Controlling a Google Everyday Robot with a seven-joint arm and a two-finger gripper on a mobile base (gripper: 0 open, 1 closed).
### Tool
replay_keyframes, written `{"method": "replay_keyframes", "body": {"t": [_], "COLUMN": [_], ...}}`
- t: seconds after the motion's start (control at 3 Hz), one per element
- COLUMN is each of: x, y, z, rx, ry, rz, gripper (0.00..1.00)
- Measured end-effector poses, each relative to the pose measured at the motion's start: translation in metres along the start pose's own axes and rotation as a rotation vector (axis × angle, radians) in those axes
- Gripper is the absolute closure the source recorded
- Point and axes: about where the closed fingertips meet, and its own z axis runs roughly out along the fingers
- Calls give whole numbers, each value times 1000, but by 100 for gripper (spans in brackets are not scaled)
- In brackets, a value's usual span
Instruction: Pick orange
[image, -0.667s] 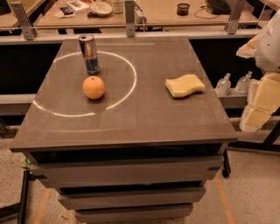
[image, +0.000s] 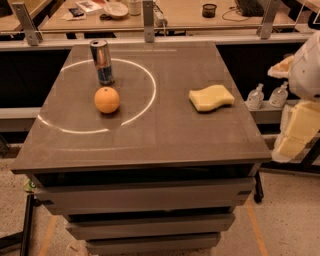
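Observation:
The orange (image: 107, 100) is a small round fruit that sits on the dark grey table (image: 150, 135), left of centre, inside a white painted circle (image: 145, 107). A drink can (image: 102, 62) stands upright just behind it, a small gap apart. Pale parts of my arm (image: 302, 125) show at the right edge, beside the table and well right of the orange. My gripper is in view, and nothing touches the orange.
A pale yellow wavy-edged sponge (image: 211, 97) lies on the table's right side. Two small clear bottles (image: 267, 96) stand on a lower shelf to the right. A bench (image: 175, 17) with clutter runs behind the table, with metal posts (image: 148, 20) along it.

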Motion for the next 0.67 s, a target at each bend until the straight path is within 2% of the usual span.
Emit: {"method": "replay_keyframes", "body": {"t": [0.33, 0.67], "x": [-6, -23], "y": [8, 1], "z": [53, 77], "rx": [-34, -26], "ry": [-103, -246], "rz": [-38, -46], "gripper": [0, 0]}}
